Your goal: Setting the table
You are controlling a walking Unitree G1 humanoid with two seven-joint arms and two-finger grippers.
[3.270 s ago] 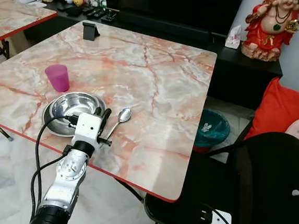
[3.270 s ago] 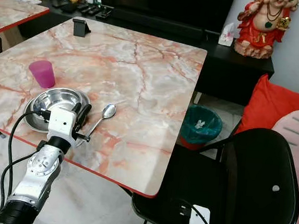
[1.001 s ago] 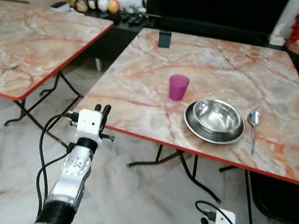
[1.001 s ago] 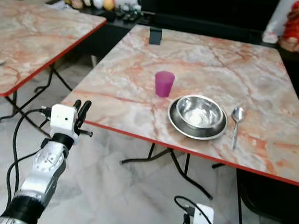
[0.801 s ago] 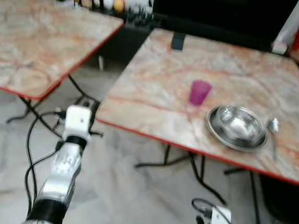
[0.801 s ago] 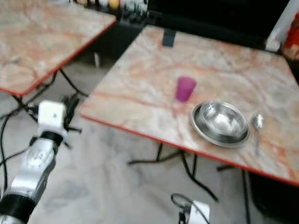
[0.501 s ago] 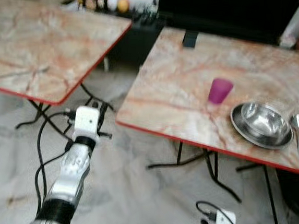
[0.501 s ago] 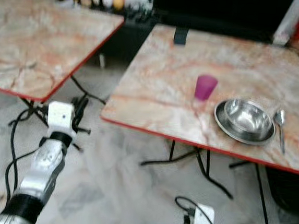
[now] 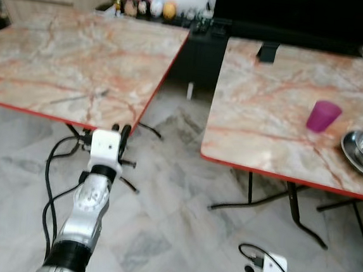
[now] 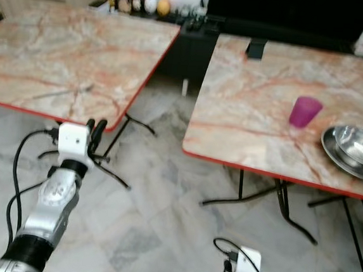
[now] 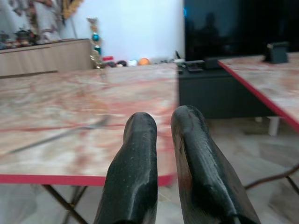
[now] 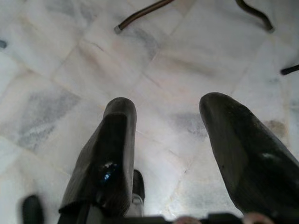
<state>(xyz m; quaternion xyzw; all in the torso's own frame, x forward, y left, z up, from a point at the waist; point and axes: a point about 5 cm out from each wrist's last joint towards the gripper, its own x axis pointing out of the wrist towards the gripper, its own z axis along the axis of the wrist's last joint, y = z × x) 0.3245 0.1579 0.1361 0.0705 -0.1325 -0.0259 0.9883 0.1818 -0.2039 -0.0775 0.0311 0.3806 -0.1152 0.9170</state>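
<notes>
Marble-patterned floor tiles [image 9: 179, 237] run beneath two marble-topped folding tables with red edges. Landmark: the right-hand table [image 9: 278, 125].

On this table, a purple cup [image 9: 324, 116] stands upright, mouth up, well in from the near edge. A steel bowl [image 10: 357, 146] sits inside a steel plate [image 10: 332, 155] just beside the cup, on the side away from the left-hand table [image 9: 80, 57]; both are partly cut off by the frame edge. A small black stand [image 9: 267, 52] sits at the far edge of the landmark table.

A thin, elongated utensil [image 9: 77, 97], too blurred to identify, lies flat on the left-hand table, its long axis running roughly along the near edge.

The left gripper [image 9: 120, 132] is raised over the floor at the left-hand table's near edge, well apart from the landmark table and cup. Its fingers [image 11: 135, 158] are slightly open, holding nothing, pointing across the left-hand table.

The right gripper [image 12: 168, 140] hangs over the floor, fingers spread, empty.
</notes>
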